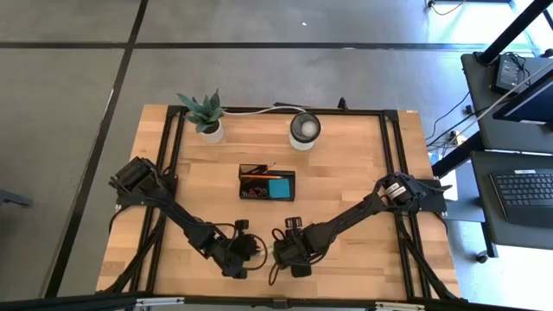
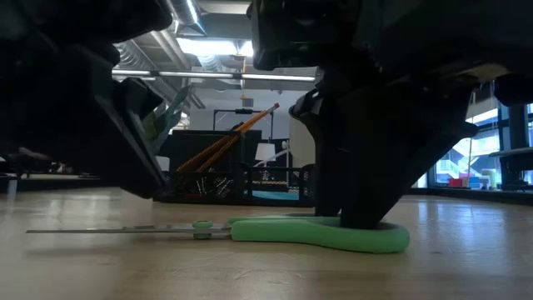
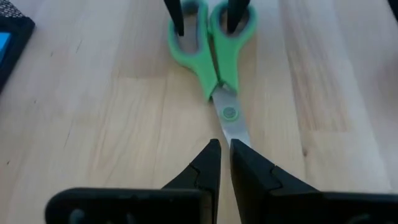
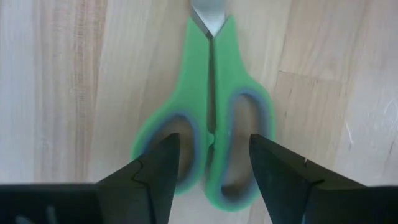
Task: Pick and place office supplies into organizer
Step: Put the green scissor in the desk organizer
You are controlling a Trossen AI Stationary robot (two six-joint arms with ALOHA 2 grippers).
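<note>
Table (image 1: 346, 173): a light wooden top is carrying everything; the organizer is serving as the landmark below.
Left arm: it is reaching from the table's left edge down to the front edge, in front of the organizer.
Right arm: it is reaching from the right edge to the same front strip, in front of the organizer.
Organizer (image 1: 267, 184): the black tray is sitting mid-table, holding a blue pad and orange pencils (image 2: 237, 132) leaning upward.
Potted plant (image 1: 206, 114): it is standing behind the organizer, to the left.
White-rimmed cup (image 1: 304, 129): it is standing behind the organizer, to the right.
Scissors (image 4: 208, 118): the green-handled pair is lying flat on the wood in front of the organizer, blades closed.
Right gripper (image 4: 211, 155): its fingers are standing apart, one tip in each handle loop; it is gripping nothing, apparently.
Left gripper (image 3: 224, 155): the fingers are almost clenched together, poised over the blades and grasping nothing; contact with the blades is unclear.
</note>
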